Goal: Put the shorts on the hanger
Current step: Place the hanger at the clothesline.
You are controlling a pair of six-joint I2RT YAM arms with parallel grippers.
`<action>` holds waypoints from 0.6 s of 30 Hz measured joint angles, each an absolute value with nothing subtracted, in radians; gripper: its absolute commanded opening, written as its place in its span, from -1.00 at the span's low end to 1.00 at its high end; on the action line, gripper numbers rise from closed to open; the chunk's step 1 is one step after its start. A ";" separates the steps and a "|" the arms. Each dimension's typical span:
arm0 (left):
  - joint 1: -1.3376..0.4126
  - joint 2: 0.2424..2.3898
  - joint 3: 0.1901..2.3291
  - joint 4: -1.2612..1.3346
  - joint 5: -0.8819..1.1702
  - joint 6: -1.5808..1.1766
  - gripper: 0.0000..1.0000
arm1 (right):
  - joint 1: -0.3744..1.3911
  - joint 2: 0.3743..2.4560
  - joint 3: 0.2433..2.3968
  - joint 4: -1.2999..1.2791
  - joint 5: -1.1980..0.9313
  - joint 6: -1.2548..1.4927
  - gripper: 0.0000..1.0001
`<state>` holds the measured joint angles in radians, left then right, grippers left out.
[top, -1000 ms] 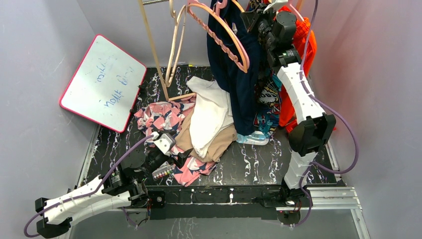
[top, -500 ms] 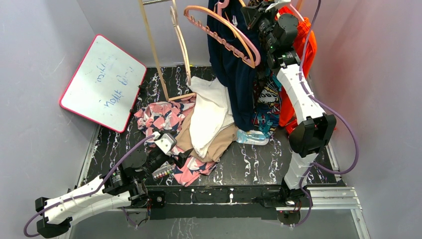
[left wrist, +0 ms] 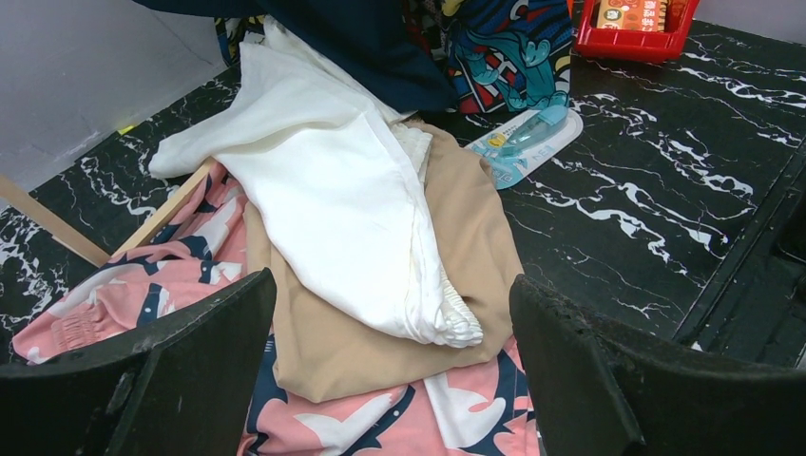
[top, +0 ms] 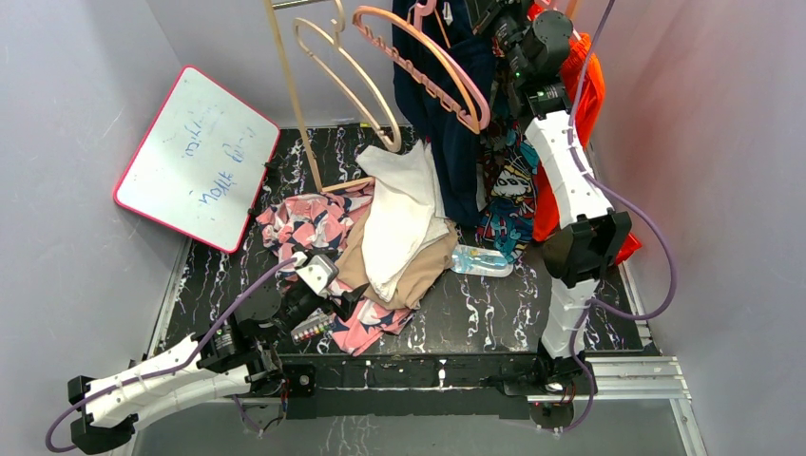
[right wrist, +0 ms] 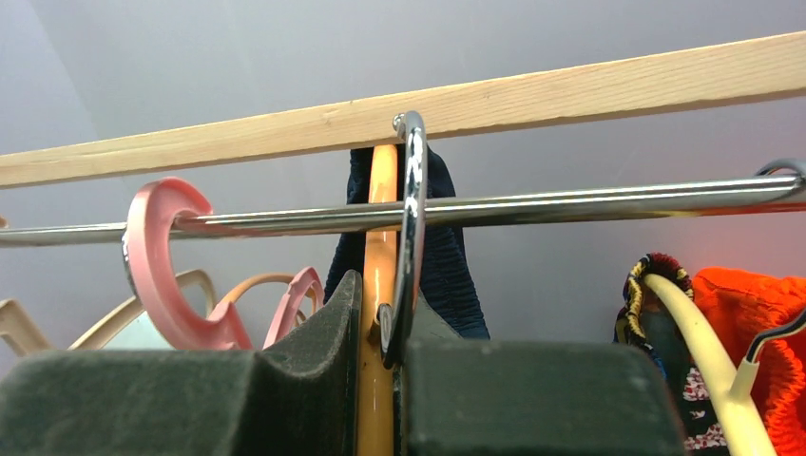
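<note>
The navy shorts (top: pixel 454 123) hang down at the top of the rack, draped over the orange-tan hanger (right wrist: pixel 379 249). In the right wrist view the navy fabric (right wrist: pixel 447 261) shows on both sides of the hanger. The hanger's metal hook (right wrist: pixel 414 190) is held up at the chrome rail (right wrist: pixel 589 198), not yet hooked on. My right gripper (top: pixel 496 17) is raised at the rail and shut on the hanger just below the hook. My left gripper (left wrist: pixel 392 285) is open and empty, low over the clothes pile; it also shows in the top view (top: pixel 328 285).
A pink hanger (top: pixel 428 66) and a beige hanger (top: pixel 347 71) hang left of the shorts. Orange shorts (top: pixel 582 85) and comic-print shorts (top: pixel 508 190) hang to the right. White (top: pixel 404 218), tan and pink-patterned (top: pixel 304 223) garments lie piled. A whiteboard (top: pixel 195 157) leans at the left; a wooden post (top: pixel 295 104) stands nearby.
My right gripper has moved up and back with the hanger and shorts, and their hem has risen. The pink and beige hangers have swung. The left arm has not moved.
</note>
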<state>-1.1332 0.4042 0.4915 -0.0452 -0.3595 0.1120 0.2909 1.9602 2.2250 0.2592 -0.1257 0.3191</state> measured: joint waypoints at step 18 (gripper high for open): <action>-1.133 0.414 0.485 -0.045 -0.360 0.115 0.82 | 0.291 2.070 2.324 0.212 -0.054 0.327 -1.00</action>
<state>-1.1332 0.4137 0.4847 -0.0448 -0.3599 0.1146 0.2913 2.0701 2.3238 0.2119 -0.0544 0.3271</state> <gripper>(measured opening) 0.914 0.157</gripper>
